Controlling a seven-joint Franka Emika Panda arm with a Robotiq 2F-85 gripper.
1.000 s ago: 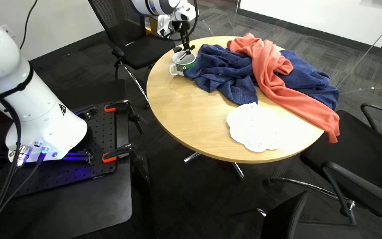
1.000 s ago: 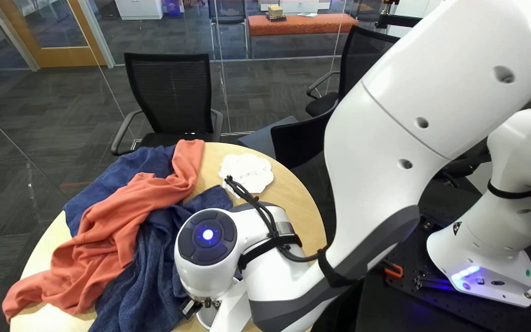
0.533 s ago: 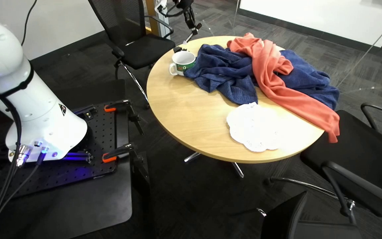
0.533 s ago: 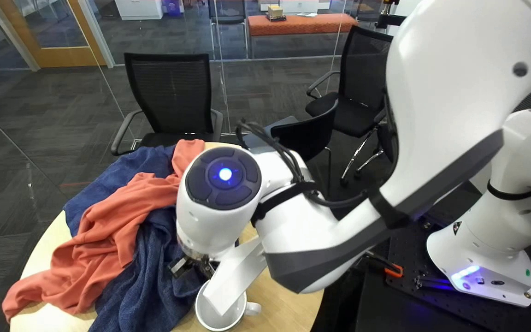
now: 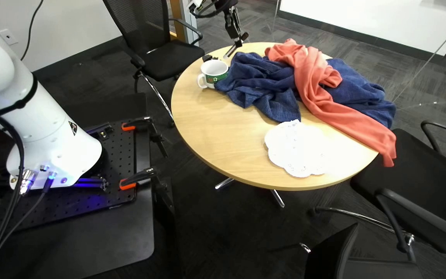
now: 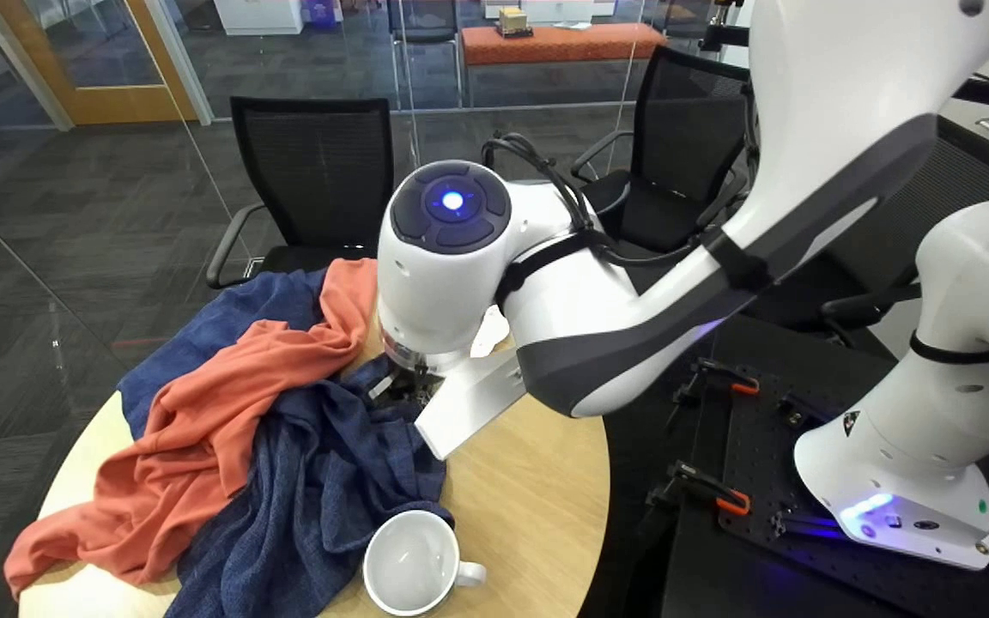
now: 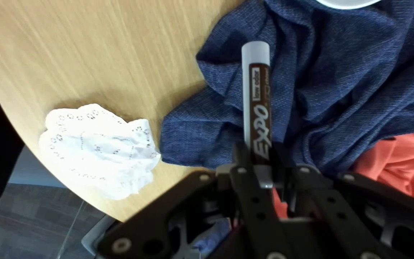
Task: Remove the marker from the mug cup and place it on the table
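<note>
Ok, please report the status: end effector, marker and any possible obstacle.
End effector gripping the marker. Marker out of the mug cup, not yet on the table. Blue cloth beneath, possibly in the way.

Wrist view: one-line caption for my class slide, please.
The gripper holds an Expo marker by one end over rumpled blue cloth; a lacy white doily lies on the wooden table.

The table (image 5: 223, 139) is smooth, grained wood; the mug cup (image 6: 409, 562) looks glazed and glossy; the marker (image 7: 257, 111), smooth plastic. The blue cloth (image 7: 336, 72) looks rough-woven, the orange cloth (image 7: 404, 165) smoother and matt.
</note>
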